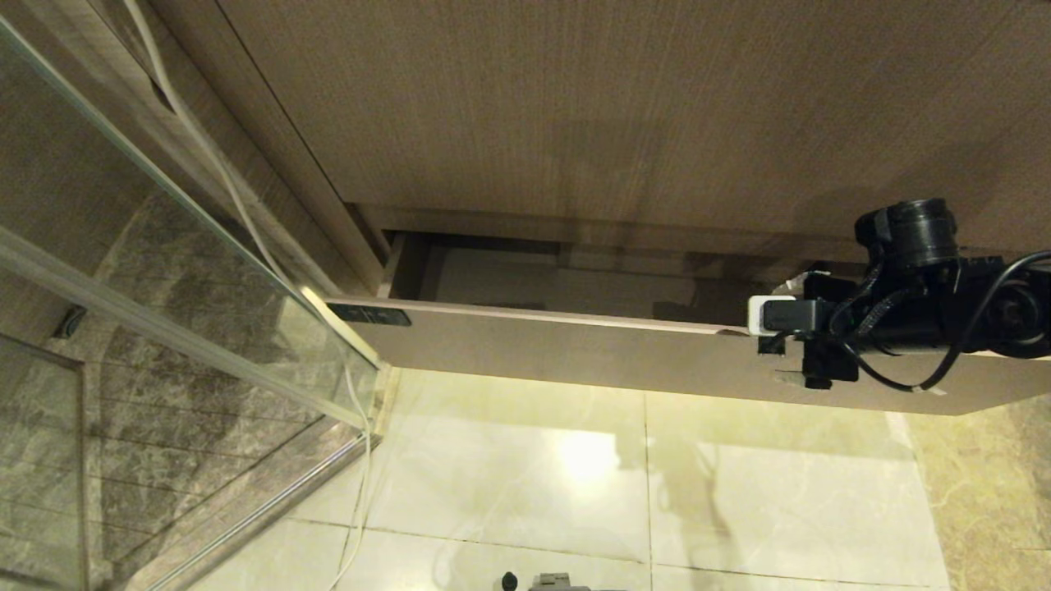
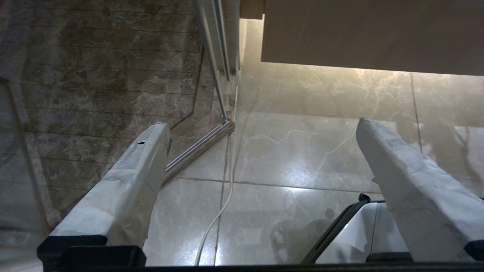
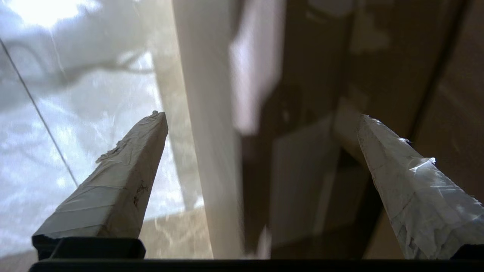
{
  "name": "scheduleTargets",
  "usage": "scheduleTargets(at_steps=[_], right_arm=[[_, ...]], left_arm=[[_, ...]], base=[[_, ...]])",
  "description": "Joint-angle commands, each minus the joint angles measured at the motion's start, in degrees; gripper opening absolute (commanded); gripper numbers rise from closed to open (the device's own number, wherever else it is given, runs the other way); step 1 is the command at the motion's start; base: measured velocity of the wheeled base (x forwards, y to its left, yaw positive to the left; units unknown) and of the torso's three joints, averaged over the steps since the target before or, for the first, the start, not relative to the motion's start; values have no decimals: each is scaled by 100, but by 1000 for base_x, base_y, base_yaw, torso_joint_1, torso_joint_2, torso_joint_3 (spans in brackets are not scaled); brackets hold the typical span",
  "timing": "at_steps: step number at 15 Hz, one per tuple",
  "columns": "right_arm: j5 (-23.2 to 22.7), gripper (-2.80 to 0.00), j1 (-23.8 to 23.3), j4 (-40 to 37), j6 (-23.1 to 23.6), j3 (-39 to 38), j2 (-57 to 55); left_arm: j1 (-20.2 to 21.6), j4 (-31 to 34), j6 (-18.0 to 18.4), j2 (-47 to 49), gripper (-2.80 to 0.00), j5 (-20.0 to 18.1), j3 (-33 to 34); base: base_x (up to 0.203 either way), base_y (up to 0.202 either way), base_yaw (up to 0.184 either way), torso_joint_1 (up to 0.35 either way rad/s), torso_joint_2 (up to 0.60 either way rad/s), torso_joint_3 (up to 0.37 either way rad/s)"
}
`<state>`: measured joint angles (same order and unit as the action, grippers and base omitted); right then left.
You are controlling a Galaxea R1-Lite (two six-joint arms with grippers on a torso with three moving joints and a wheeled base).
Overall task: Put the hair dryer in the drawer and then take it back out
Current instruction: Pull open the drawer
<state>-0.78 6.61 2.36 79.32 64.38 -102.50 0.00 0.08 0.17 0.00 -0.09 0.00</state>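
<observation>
The drawer stands pulled out from the wood-grain cabinet, and its shaded inside shows behind the flat front. The hair dryer shows in no view. My right arm reaches in from the right over the drawer's front edge. In the right wrist view my right gripper is open, its taped fingers set wide either side of the drawer front's top edge, with nothing between them. My left gripper hangs open and empty over the floor, away from the drawer.
A glass shower door stands at the left, close to the drawer's left end. A white cord runs down along it to the marble floor. A taller wood-grain panel rises above the drawer.
</observation>
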Motion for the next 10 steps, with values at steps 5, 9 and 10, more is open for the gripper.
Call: scheduleTargets(at_steps=[5, 9, 10], right_arm=[[149, 0, 1, -1058, 46, -172, 983], [452, 0, -200, -1760, -2, -97, 1994], [503, 0, -272, -1916, -10, -80, 2286]], left_arm=[[0, 0, 0, 0, 0, 0, 0], [0, 0, 0, 0, 0, 0, 0], [0, 0, 0, 0, 0, 0, 0]], base=[[0, 0, 0, 0, 0, 0], [0, 0, 0, 0, 0, 0], [0, 0, 0, 0, 0, 0]])
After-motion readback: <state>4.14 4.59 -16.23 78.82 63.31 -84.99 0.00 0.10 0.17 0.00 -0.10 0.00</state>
